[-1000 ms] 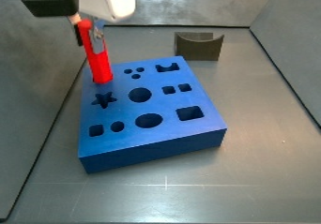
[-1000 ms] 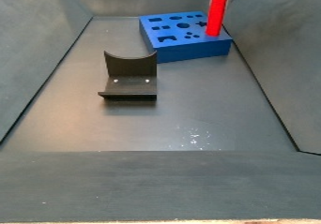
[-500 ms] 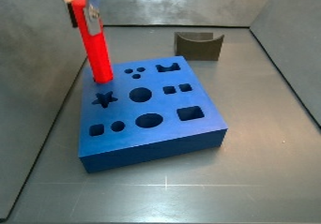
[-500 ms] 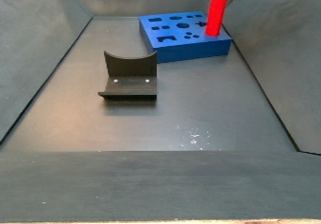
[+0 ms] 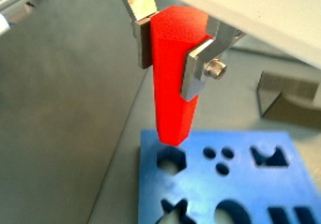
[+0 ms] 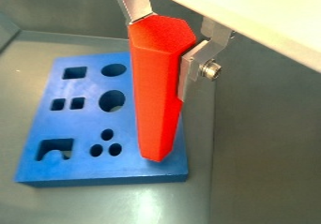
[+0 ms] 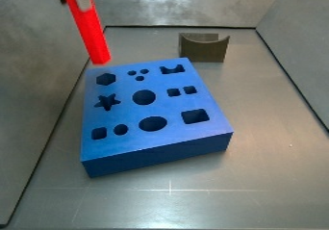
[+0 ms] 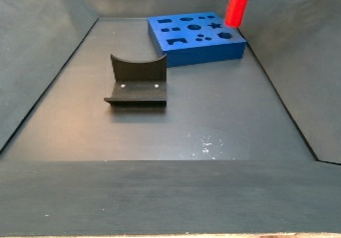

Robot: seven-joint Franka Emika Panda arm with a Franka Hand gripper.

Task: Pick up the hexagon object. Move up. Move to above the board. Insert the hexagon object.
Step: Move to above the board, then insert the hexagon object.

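Observation:
The hexagon object (image 7: 85,27) is a tall red bar that hangs upright, and my gripper (image 5: 170,52) is shut on its upper part. The silver fingers (image 5: 197,70) press on its two sides in both wrist views; the gripper also shows in a wrist view (image 6: 163,52). The board (image 7: 154,114) is a thick blue block with shaped holes. The bar's lower end hovers a little above the board's far left corner, over the hexagon hole (image 7: 103,79). In a side view the bar (image 8: 240,3) stands over the board's (image 8: 196,38) far right end. The gripper body is cut off in both side views.
The dark fixture (image 7: 203,45) stands on the floor behind the board; it also shows in a side view (image 8: 136,80) nearer the camera and in a wrist view (image 5: 291,92). Grey walls (image 7: 38,70) enclose the floor on the sides.
The gripper has moved up with the red bar. The bar's lower end, which sat at the hexagon hole, now hangs above the board.

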